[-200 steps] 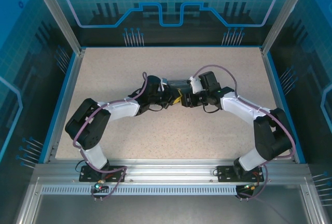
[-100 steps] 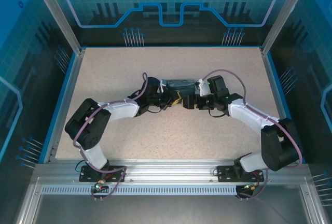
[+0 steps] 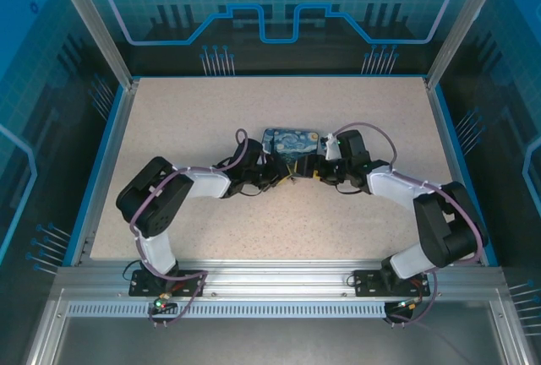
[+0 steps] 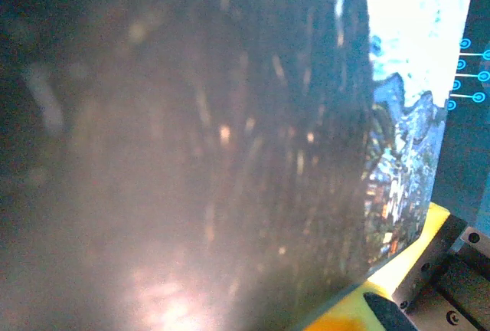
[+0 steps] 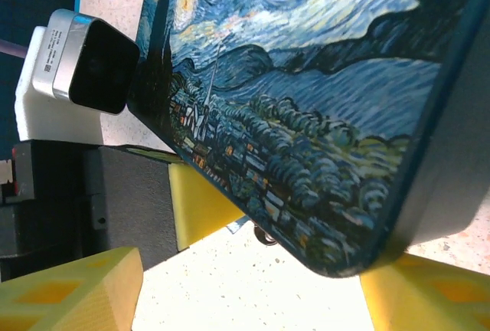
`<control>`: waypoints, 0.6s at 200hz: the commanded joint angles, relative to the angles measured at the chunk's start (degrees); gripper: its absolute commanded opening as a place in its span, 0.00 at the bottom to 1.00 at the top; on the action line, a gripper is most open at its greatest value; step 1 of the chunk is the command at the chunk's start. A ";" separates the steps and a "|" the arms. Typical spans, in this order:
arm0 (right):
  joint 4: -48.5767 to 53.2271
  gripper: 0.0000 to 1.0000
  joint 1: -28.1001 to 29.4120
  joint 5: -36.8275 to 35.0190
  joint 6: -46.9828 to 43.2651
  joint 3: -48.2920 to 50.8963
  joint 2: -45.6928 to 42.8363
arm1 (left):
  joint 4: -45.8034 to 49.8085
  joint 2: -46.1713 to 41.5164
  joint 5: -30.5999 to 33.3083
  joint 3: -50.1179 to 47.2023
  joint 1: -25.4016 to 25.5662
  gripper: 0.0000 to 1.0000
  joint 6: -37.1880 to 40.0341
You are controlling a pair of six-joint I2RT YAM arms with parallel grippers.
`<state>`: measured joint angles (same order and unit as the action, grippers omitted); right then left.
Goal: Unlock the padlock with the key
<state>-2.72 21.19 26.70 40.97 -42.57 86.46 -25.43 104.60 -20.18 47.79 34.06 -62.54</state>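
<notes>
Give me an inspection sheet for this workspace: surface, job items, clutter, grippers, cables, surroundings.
Surface: speckled beige table with a blue border.
Job's things: flat box mid-table, blue swirl face toward the top camera, sides dark. The key cannot be made out; a small dark metal bit under the block's edge may be it.
Clutter: nothing seen.
Grippers: left gripper and right gripper meet at the box's near edge. The right one's yellow fingers are spread wide; the left one's state cannot be told.
Cables: a purple cable loops along each arm.
Surroundings: aluminium frame, blue printed panels.
</notes>
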 commanded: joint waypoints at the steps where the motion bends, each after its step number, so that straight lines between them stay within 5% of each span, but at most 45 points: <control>1: -5.70 0.75 -0.54 1.00 2.78 0.35 1.68 | -3.18 2.17 -3.06 -0.67 2.02 0.07 0.27; 26: -5.73 0.76 -0.54 0.57 2.78 -0.40 3.00 | -4.47 3.41 -2.63 -1.23 2.56 0.12 0.23; 70: -5.81 0.75 -1.22 0.15 3.23 -2.15 5.36 | -4.14 2.67 -1.29 -3.01 2.59 0.36 1.48; 120: -5.80 0.75 -2.56 0.61 3.84 -5.64 8.41 | -1.46 -2.07 0.30 -5.23 2.59 0.44 3.11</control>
<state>-7.01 19.77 27.40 44.16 -45.25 93.10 -31.48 105.30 -19.14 44.71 35.99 -59.99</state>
